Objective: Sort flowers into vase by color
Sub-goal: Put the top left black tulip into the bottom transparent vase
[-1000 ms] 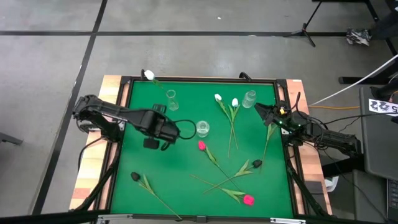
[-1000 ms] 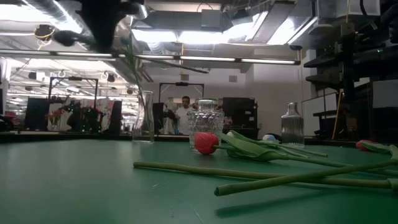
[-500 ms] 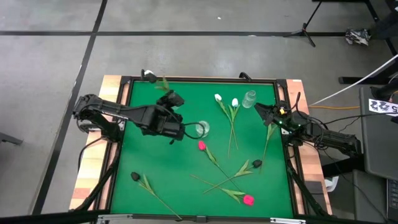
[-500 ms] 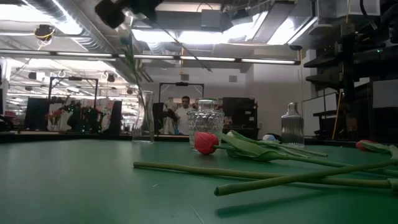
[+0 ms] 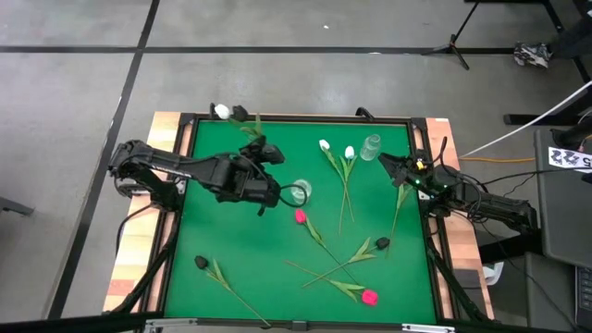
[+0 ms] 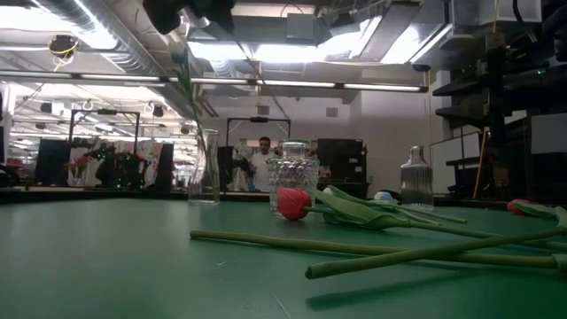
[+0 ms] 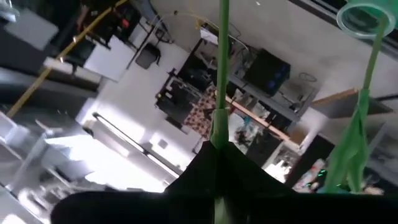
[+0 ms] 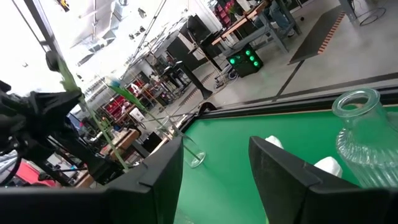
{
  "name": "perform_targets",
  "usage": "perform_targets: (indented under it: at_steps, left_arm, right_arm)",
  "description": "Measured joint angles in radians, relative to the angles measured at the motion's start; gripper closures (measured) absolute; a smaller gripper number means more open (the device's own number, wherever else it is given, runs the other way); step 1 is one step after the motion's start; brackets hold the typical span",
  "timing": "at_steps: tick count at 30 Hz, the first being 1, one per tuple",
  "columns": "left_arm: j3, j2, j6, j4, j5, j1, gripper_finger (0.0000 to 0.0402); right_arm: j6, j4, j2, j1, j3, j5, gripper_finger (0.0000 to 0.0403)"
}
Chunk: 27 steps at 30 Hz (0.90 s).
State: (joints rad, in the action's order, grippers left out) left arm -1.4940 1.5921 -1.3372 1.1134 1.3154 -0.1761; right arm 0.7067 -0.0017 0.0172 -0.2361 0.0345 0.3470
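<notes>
Black tulip (image 5: 222,111) hangs clamped in the left hand (image 5: 260,151), hiding the slim vase below.

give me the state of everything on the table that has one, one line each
left gripper: shut on a black tulip's stem, raised above the table
white tulip: standing in the slim vase, head at the far edge
right gripper: open, empty, at the table's right edge
two white tulips: lying flat
two pink tulips: lying flat
two black tulips: lying flat
ribbed vase: upright, empty
</notes>
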Motion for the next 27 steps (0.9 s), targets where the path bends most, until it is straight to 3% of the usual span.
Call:
perform_targets:
  at_steps: [6, 11, 15, 20, 27]
  left_arm:
    - [0.0, 0.0, -0.193, -0.084, -0.056, -0.001, 0.04]
    - [0.0, 0.0, -0.281, -0.262, -0.108, -0.003, 0.0401]
    - [0.0, 0.0, -0.481, -0.381, -0.142, -0.003, 0.0401]
    - [0.001, 0.0, -0.652, -0.398, -0.224, 0.001, 0.0401]
    - [0.001, 0.0, -0.744, -0.48, -0.25, 0.021, 0.0401]
  right_arm:
    - [-0.005, 0.001, 0.0, 0.0, 0.0, 0.026, 0.0219]
    - [-0.005, 0.0, 0.0, 0.0, 0.0, 0.025, 0.0219]
    - [-0.005, 0.0, 0.0, 0.0, 0.0, 0.023, 0.0219]
    - [-0.006, 0.0, 0.0, 0.0, 0.0, 0.024, 0.0219]
    - [-0.035, 0.0, 0.0, 0.0, 0.0, 0.027, 0.0219]
